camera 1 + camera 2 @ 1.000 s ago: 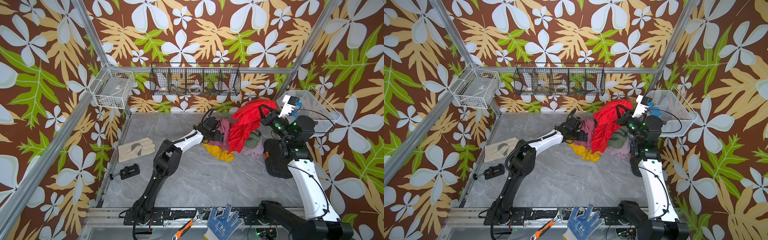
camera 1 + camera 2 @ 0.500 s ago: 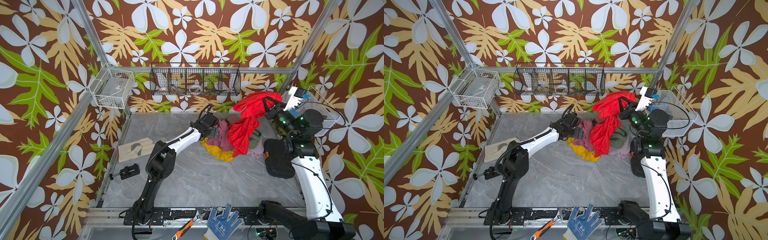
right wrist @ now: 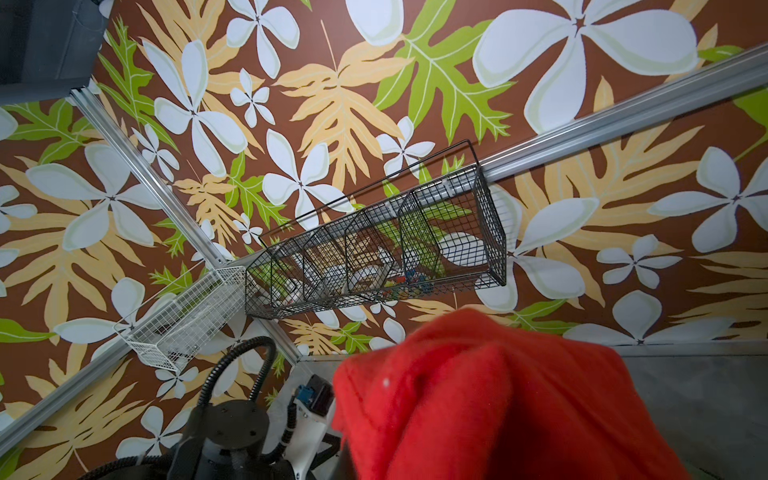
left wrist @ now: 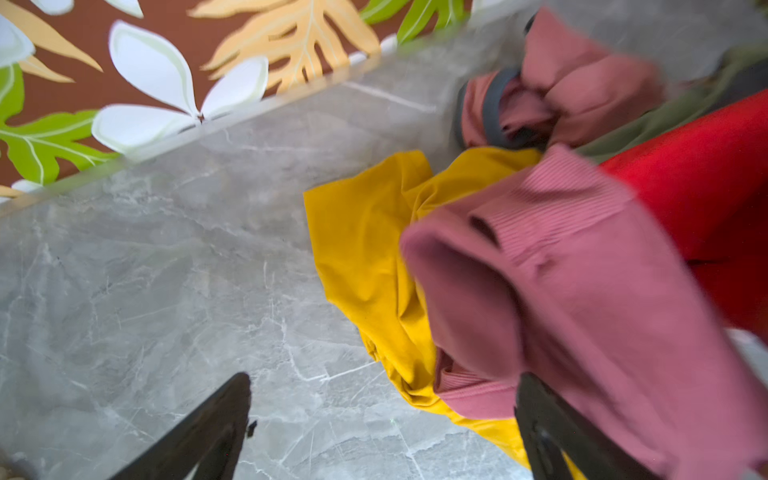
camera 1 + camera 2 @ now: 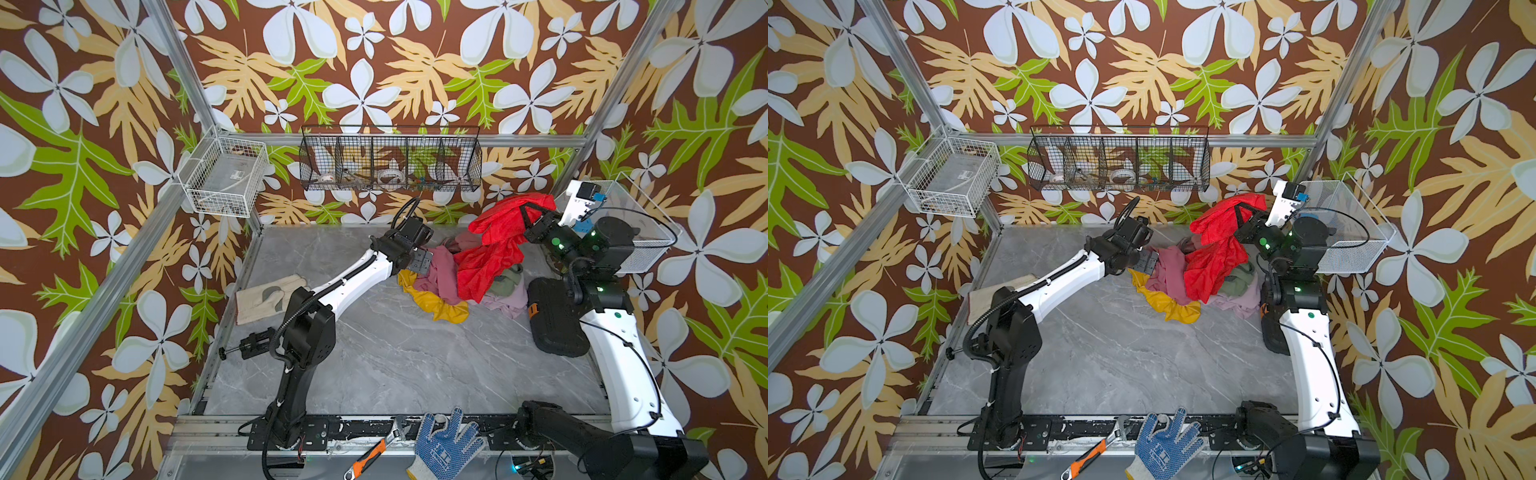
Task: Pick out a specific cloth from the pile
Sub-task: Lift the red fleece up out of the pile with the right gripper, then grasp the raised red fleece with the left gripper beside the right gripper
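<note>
Left jaws spread wide beside dusty pink cloth [image 5: 438, 270] at edge of heap of soft cloths [image 5: 507, 291] on grey marble worktop [image 5: 374, 353]; beyond, right jaws clamped on thin bright red cloth [image 5: 494, 257], raised, tail hanging down over heap.

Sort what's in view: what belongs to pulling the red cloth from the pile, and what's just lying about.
Job: red cloth, lifted by the shut right gripper; pile beneath it; open left gripper at the pile's edge.

Lying about: beige mitt; blue-dotted glove; wrench; black case; small vise; black wire basket.
</note>
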Robot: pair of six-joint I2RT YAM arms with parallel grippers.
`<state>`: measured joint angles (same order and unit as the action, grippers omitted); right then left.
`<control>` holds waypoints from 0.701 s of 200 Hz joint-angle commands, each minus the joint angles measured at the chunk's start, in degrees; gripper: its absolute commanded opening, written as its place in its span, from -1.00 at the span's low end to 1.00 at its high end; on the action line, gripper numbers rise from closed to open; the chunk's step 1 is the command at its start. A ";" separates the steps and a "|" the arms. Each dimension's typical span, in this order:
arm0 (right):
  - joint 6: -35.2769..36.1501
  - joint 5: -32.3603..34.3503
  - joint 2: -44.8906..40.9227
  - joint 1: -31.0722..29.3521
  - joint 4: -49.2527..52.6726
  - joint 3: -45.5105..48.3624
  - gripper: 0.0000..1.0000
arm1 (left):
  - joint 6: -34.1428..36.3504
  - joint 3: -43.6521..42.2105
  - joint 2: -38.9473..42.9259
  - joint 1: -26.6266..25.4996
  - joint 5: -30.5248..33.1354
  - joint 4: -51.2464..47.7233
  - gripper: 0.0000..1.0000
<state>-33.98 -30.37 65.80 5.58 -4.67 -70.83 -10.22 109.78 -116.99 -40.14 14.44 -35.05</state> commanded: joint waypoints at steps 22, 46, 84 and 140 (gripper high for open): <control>-0.31 -0.63 0.38 -0.75 -1.38 0.12 -1.00 | 2.92 -7.04 7.10 -1.67 -9.98 10.14 1.00; -0.27 -0.26 0.93 -0.92 -0.08 1.14 -1.00 | 5.01 -8.42 8.70 -2.11 -15.05 14.03 1.00; -1.11 1.12 1.49 -1.63 -0.02 3.53 -1.00 | 7.05 -5.59 5.86 -3.99 -22.64 16.91 1.00; -0.40 2.76 4.07 -1.63 2.53 0.35 -1.00 | 5.78 1.82 -0.95 -7.88 -31.81 18.05 0.96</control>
<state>-34.46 -29.45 69.52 4.03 -1.23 -69.01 -4.25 109.71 -116.14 -46.85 -12.60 -19.18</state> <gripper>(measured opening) 0.058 0.995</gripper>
